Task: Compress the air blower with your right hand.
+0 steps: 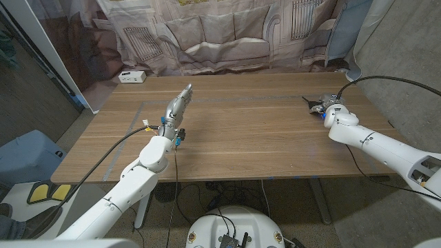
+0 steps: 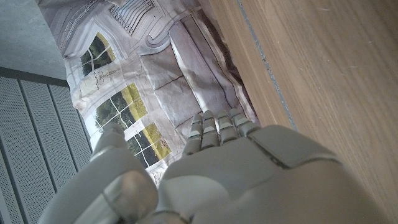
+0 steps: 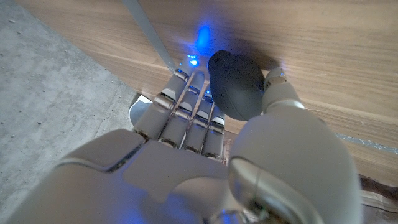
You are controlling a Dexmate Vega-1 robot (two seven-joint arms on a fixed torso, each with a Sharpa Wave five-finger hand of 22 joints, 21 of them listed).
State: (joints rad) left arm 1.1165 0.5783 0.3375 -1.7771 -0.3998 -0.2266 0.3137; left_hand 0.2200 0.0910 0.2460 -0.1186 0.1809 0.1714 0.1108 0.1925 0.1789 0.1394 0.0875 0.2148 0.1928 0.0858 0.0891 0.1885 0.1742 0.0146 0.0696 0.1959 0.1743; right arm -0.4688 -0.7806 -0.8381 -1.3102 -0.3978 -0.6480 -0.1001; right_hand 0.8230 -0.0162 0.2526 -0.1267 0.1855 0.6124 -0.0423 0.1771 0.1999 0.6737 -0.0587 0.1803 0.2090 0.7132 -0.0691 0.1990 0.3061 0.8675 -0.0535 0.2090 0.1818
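right hand (image 1: pixel 329 109): grips the air blower (image 3: pixel 235 84) near the table (image 1: pixel 248 138)'s right edge
left hand (image 1: pixel 178 105): holds nothing, fingers straight, near the far-left corner
white box (image 1: pixel 131 76): far-left corner

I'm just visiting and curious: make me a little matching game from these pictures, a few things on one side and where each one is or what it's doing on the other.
Things:
1. air blower
2. left hand
3. white box
4. right hand

Places or states:
A. far left corner of the table
B. holds nothing
C. dark bulb between thumb and fingers
D. grips the blower

Pairs: 1-C, 2-B, 3-A, 4-D
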